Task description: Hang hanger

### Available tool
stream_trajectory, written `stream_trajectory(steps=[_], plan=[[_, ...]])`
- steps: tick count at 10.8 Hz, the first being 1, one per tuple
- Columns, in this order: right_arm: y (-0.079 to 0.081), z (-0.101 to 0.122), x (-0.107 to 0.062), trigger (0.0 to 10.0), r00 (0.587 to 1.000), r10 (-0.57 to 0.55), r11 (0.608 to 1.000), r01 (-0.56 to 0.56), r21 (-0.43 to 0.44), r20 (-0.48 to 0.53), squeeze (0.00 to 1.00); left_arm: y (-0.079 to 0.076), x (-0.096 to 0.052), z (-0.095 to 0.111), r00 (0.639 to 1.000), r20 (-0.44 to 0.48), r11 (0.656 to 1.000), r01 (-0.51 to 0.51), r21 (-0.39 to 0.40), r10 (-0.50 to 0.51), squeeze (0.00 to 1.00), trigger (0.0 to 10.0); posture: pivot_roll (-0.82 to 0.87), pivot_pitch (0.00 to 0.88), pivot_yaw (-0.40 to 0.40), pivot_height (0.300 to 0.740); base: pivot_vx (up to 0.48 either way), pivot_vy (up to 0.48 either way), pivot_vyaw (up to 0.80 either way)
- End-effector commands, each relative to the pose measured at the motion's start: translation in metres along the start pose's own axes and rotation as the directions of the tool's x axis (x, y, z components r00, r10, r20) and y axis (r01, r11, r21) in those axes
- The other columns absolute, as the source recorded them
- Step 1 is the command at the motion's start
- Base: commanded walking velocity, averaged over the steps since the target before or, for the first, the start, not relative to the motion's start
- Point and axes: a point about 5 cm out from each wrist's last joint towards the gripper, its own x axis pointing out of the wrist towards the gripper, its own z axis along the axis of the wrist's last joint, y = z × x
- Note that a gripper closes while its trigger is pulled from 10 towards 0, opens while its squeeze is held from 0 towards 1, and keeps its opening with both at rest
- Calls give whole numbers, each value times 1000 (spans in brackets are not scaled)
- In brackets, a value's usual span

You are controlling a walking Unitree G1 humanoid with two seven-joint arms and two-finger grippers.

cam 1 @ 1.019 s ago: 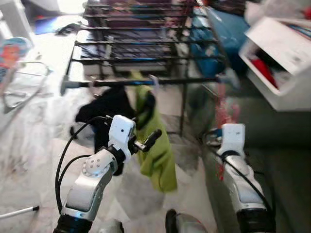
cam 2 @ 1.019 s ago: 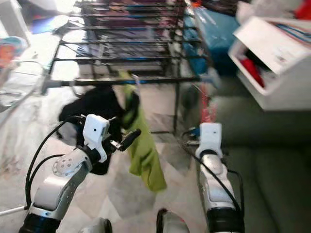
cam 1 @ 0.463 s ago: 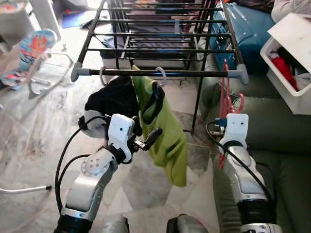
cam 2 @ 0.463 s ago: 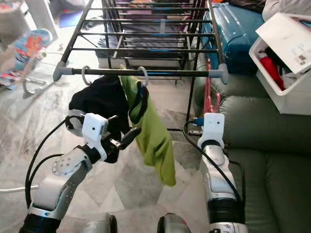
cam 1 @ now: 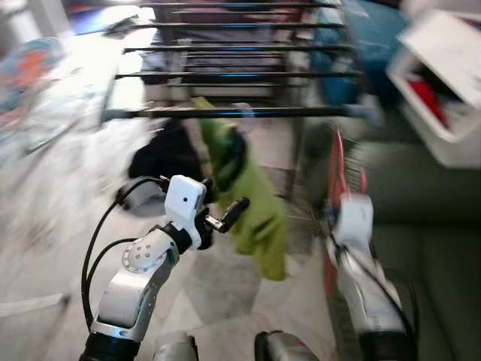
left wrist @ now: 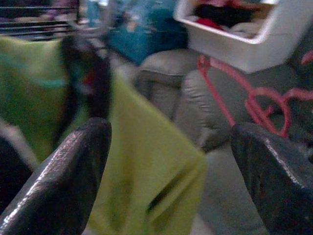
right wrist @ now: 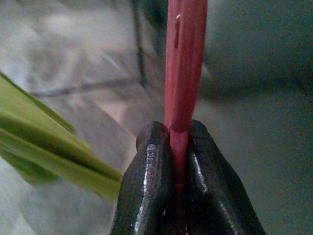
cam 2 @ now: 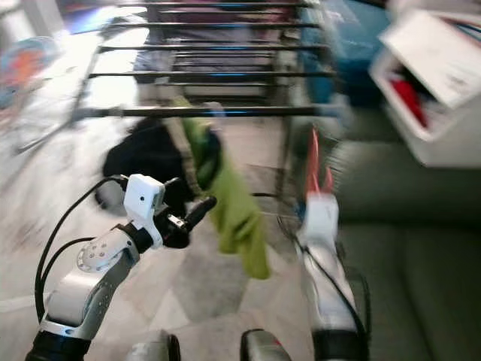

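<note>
Right gripper [right wrist: 182, 147] clamped tight on red hanger [right wrist: 184, 63]; hanger rises just ahead of it. Left gripper [left wrist: 171, 161] fingers wide apart, empty. We judge hanger light, stiff, thin, maybe slippery; grip low. Green garment [cam 1: 255, 195] beyond, drying rack rail [cam 1: 248, 112] farther.

A lime-green fabric garment [cam 1: 252, 199] hangs from the front rail of a black metal drying rack [cam 1: 240, 53], with a black cloth [cam 1: 167, 154] bunched beside it. A grey-green upholstered sofa [cam 2: 421, 226] sits under a white plastic bin [cam 1: 443, 83]. The pale marble floor [cam 1: 45, 218] is blurred.
</note>
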Motion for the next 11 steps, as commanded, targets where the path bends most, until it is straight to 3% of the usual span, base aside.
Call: stream_trajectory(steps=[1, 2, 9, 11], plan=[[2, 3, -4, 10000, 1000, -3, 999, 4, 36, -9, 0, -5, -1, 1, 1000, -6, 1000, 15, -15, -16, 0, 10000, 1, 65, -12, 740, 0, 0, -750], [2, 4, -3, 10000, 1000, -2, 999, 2, 38, -5, 0, -6, 0, 1, 1000, -2, 999, 25, -22, -25, 0, 10000, -2, 66, -11, 740, 0, 0, 0], [9, 16, 3, 10000, 1000, 15, 998, -14, 56, -9, 0, -11, -1, 0, 998, -5, 998, 58, -31, -59, 0, 10000, 4, 70, -16, 740, 0, 480, 0], [9, 16, 2, 10000, 1000, 8, 998, -8, 59, -11, 0, -12, -2, 2, 998, 8, 998, 61, -21, -61, 0, 10000, 1, 72, -15, 740, 0, 0, 0]])
